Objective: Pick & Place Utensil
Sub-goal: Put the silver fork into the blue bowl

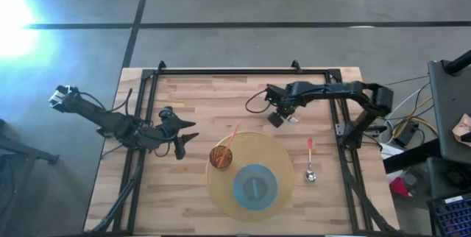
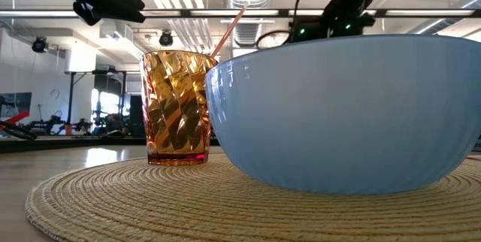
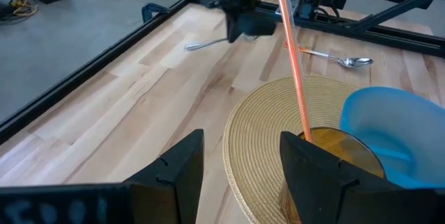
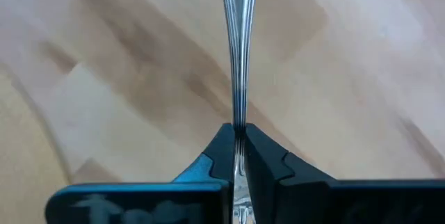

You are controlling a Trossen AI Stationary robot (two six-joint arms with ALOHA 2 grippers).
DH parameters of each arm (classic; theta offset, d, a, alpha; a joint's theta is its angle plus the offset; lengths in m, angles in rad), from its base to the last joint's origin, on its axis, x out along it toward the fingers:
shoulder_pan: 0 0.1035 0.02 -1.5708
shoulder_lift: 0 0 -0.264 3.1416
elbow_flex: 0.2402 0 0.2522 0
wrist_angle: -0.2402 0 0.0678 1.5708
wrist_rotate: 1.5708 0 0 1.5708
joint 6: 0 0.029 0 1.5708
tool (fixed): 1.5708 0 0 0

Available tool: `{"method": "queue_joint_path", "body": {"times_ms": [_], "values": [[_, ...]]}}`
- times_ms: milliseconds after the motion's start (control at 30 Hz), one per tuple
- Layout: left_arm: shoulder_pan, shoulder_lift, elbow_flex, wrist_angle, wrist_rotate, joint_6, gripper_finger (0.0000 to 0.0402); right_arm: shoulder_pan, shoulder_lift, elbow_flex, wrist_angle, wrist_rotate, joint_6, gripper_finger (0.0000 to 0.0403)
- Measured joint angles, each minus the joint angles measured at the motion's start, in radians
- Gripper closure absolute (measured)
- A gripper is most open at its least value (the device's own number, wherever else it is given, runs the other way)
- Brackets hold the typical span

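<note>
A silver metal utensil [image 4: 238, 50] is shut in my right gripper [image 4: 238, 132], which hovers over the wood beyond the placemat's far edge [image 1: 278, 118]; the left wrist view shows the utensil [image 3: 205, 43] sticking out sideways from that gripper [image 3: 240, 26]. Which kind of utensil it is does not show. My left gripper [image 1: 185, 140] is open and hangs left of the amber cup [image 1: 221, 157], touching nothing. The cup holds an orange straw [image 3: 295, 78] and stands on the woven placemat [image 1: 283, 165] beside a blue bowl [image 1: 255, 185]. My right gripper pinches the utensil's thin metal shaft [image 4: 238, 116] between its two fingers, near one end. The shaft runs crosswise to the fingers. The utensil appears lifted clear of the wood, about level.
A spoon with an orange handle [image 1: 310, 163] lies on the wood right of the placemat. A black frame [image 1: 243, 71] runs along the table's far, left and right sides. Bare wood [image 1: 213, 104] lies between the two grippers and the far rail.
</note>
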Motion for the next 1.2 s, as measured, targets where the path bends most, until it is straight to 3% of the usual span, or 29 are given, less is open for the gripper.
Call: {"method": "queue_joint_path", "body": {"times_ms": [600, 800, 1200], "values": [[0.000, 0.002, 0.000, 0.025, -0.007, 0.000, 0.0221, 0.319, -0.477, -0.274, 0.071, 0.036, 0.311, 0.0390], [0.000, 0.002, 0.000, 0.028, -0.007, -0.010, 0.0221, 0.464, -0.501, -0.278, 0.105, 0.113, 0.410, 0.0390], [0.000, 0.002, 0.000, 0.028, -0.007, -0.007, 0.0221, 0.698, -0.471, -0.277, 0.398, 0.263, 0.486, 0.0390]]}}
